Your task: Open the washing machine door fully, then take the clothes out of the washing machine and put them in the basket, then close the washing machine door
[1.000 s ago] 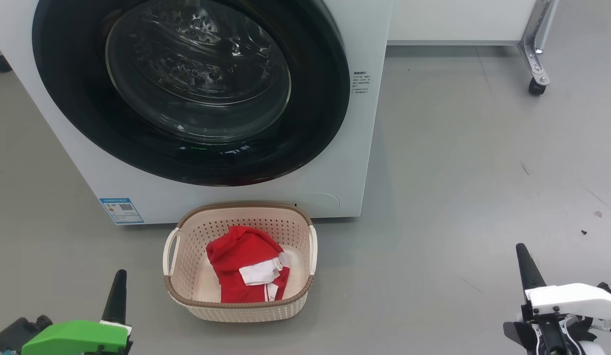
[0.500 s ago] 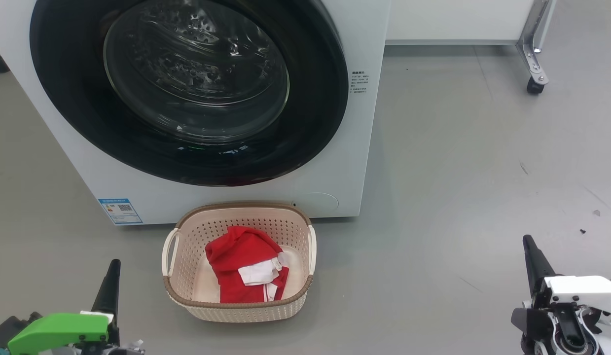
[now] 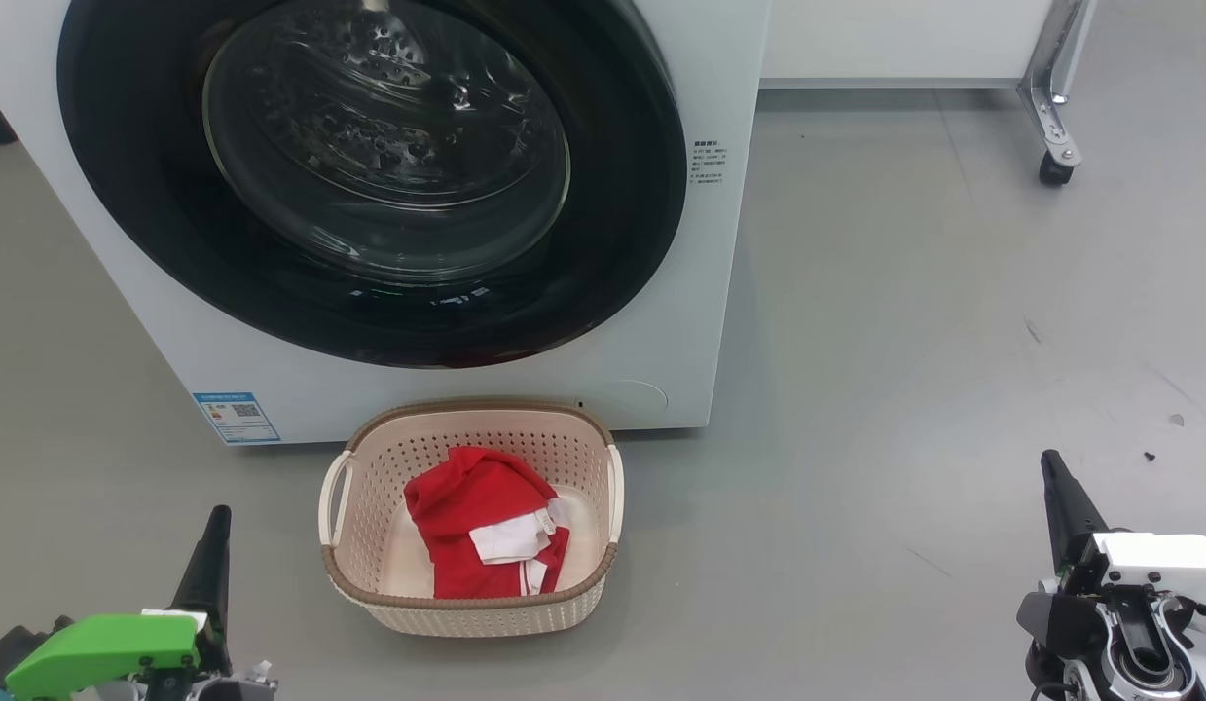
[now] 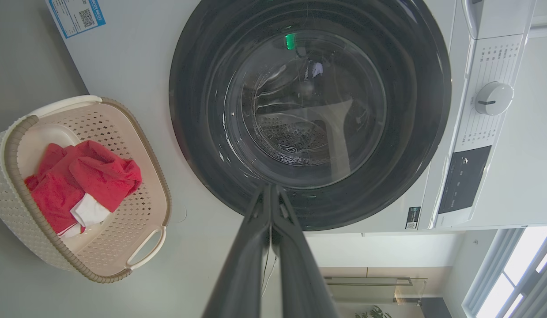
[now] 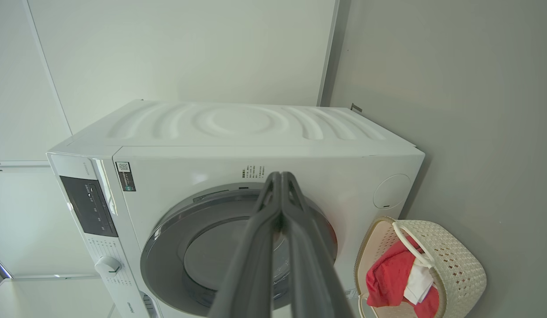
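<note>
Door's shut: the washing machine door (image 3: 622, 195), a glossy black ring around a bulging glass bowl, sits flush in the boxy white washing machine (image 3: 466, 385). Just in front, on the smooth grey floor (image 3: 904, 341), is the cream basket (image 3: 466, 406), with perforated walls and a brown woven-look rim. The clothes (image 3: 466, 516) lie crumpled inside, soft red with white patches. The left hand (image 3: 216, 521) is low beside it, dark fingers clenched to a point, holding nothing. The right hand (image 3: 1055, 472), well off right, is the same.
</note>
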`<state>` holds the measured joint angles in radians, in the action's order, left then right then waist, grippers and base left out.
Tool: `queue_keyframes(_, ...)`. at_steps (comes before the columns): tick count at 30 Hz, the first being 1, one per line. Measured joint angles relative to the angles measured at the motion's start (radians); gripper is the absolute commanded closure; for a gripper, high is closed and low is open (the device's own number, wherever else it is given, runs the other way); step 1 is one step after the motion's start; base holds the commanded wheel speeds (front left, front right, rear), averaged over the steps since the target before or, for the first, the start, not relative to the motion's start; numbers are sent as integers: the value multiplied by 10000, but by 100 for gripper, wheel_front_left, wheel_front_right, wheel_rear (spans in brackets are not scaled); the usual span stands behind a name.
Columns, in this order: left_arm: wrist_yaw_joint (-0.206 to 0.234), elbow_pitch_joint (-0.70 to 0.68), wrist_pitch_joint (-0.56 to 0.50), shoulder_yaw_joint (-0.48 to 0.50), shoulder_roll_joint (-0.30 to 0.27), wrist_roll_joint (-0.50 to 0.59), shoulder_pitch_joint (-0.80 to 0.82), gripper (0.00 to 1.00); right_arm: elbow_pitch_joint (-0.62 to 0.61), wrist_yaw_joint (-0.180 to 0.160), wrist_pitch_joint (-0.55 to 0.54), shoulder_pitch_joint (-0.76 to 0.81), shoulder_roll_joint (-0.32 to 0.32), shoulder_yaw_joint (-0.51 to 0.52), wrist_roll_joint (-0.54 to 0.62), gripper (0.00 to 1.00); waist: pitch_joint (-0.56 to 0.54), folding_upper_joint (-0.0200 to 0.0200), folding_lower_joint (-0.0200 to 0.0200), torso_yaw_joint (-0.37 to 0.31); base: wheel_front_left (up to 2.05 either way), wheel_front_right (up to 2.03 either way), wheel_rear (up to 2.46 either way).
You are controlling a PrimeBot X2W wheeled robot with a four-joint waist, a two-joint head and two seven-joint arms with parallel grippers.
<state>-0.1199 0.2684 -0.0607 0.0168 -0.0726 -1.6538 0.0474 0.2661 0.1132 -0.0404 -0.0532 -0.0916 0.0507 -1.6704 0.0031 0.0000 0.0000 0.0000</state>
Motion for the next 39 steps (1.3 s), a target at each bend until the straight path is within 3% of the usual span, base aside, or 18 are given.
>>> queue_keyframes(39,-4,94,-2,44,0,0,39,100,92,19,-71,-7,2,35,0,100,-5,0,0,0,0,0,0)
